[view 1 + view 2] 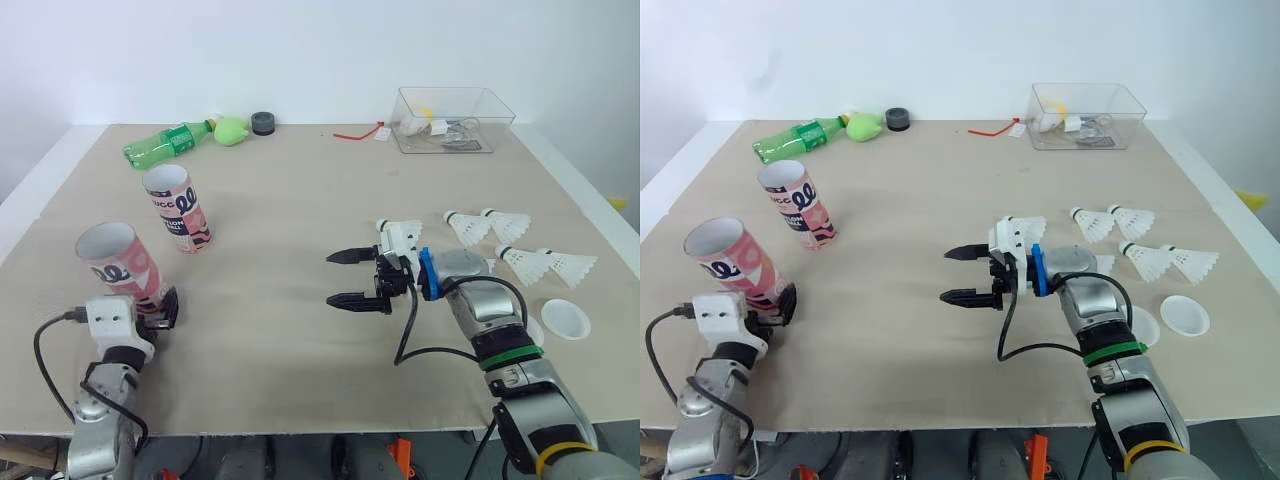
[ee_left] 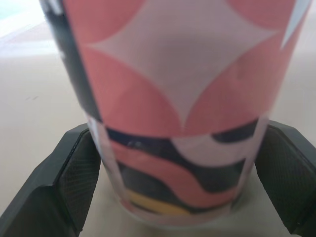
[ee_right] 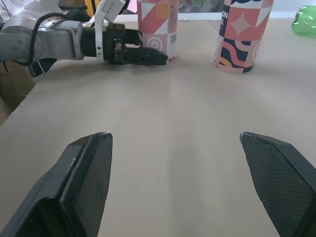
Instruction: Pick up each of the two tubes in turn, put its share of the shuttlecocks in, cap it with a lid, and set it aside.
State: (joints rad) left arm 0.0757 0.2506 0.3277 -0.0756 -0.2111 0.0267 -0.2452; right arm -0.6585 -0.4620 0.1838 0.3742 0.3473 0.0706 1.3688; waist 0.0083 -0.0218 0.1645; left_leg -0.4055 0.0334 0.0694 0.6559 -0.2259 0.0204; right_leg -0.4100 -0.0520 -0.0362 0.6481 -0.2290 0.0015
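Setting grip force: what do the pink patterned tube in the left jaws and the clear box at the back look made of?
Pink patterned tube: likely printed cardboard, slight sheen; thin white open rim. Clear rectangular box: probably rigid plastic, glossy; contents show through walls.

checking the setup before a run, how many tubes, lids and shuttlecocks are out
tubes: 2
lids: 2
shuttlecocks: 4 clear, maybe more hidden behind the right arm
total: 8 clear
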